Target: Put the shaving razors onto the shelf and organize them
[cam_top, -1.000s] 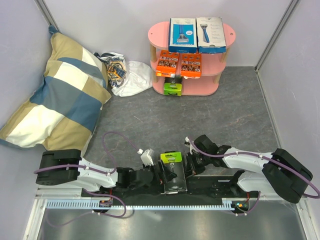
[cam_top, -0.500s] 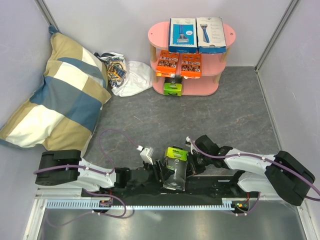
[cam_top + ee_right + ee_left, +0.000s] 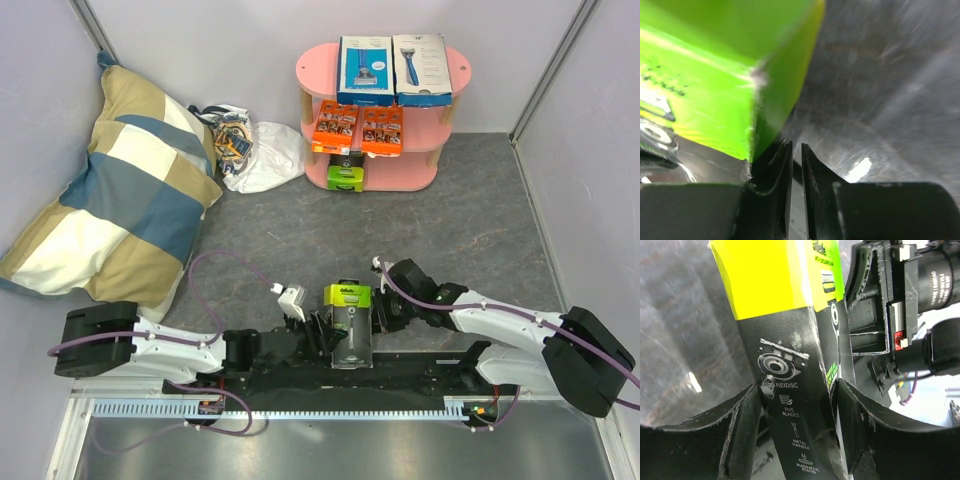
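Observation:
My left gripper [image 3: 330, 335] is shut on the lime-green-and-black razor box [image 3: 348, 322] just ahead of the arm bases. In the left wrist view its fingers [image 3: 742, 427] clamp the box's black lower half [image 3: 790, 370]. My right gripper [image 3: 382, 316] is shut and empty, pressed against the box's right side. In the right wrist view [image 3: 796, 165] the green box [image 3: 710, 70] sits just left of it. The pink shelf [image 3: 310, 72] stands at the back. It holds a blue box [image 3: 365, 68] and a white box [image 3: 420, 66] on top, two orange cards [image 3: 358, 127] in the middle, and a green-and-black pack [image 3: 346, 176] below.
A large checked pillow [image 3: 120, 190] leans at the left wall. A white plastic bag [image 3: 250, 150] of small items lies left of the shelf. Grey walls close in both sides. Dark floor [image 3: 400, 240] lies between the arms and the shelf.
The green-and-black box has turned from lying askew to pointing straight ahead and shifted slightly forward in my left gripper. My right gripper has followed at its right side.

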`<move>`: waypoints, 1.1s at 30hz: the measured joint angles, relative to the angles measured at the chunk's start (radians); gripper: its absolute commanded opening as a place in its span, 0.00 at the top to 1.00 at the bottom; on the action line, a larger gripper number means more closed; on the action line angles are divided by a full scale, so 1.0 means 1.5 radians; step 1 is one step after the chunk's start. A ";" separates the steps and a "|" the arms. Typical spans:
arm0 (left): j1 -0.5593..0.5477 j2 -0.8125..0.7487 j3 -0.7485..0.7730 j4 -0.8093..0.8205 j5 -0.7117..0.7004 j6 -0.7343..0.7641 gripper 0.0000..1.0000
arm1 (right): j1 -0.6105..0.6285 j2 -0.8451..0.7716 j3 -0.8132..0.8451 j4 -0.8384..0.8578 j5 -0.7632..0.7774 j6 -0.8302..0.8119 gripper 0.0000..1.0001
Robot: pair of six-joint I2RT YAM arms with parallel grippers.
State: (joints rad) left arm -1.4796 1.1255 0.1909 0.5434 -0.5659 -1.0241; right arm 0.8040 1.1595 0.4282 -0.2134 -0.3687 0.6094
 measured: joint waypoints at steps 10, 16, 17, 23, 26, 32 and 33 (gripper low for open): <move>0.133 -0.010 0.049 -0.038 0.108 0.048 0.98 | -0.025 0.007 0.077 -0.035 0.112 -0.043 0.76; 0.205 0.015 0.052 0.001 0.179 0.048 0.98 | -0.051 0.013 0.080 -0.025 0.117 -0.058 0.76; 0.212 0.020 0.052 0.007 0.189 0.048 0.98 | -0.055 0.013 0.080 -0.023 0.117 -0.061 0.76; 0.249 0.029 0.042 0.046 0.229 0.047 0.98 | -0.084 0.019 0.080 -0.007 0.117 -0.068 0.74; 0.270 0.020 0.034 0.054 0.243 0.046 0.98 | -0.104 0.019 0.080 -0.002 0.117 -0.068 0.61; 0.343 -0.045 0.027 0.047 0.276 0.047 0.98 | -0.165 0.006 0.076 -0.004 0.119 -0.071 0.34; 0.355 -0.056 0.027 0.047 0.281 0.047 0.98 | -0.175 -0.002 0.074 -0.004 0.116 -0.072 0.33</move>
State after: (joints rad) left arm -0.9470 1.0416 0.2314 0.6136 -0.1448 -0.9539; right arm 0.5419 1.1564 0.5392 -0.2188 -0.1944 0.5011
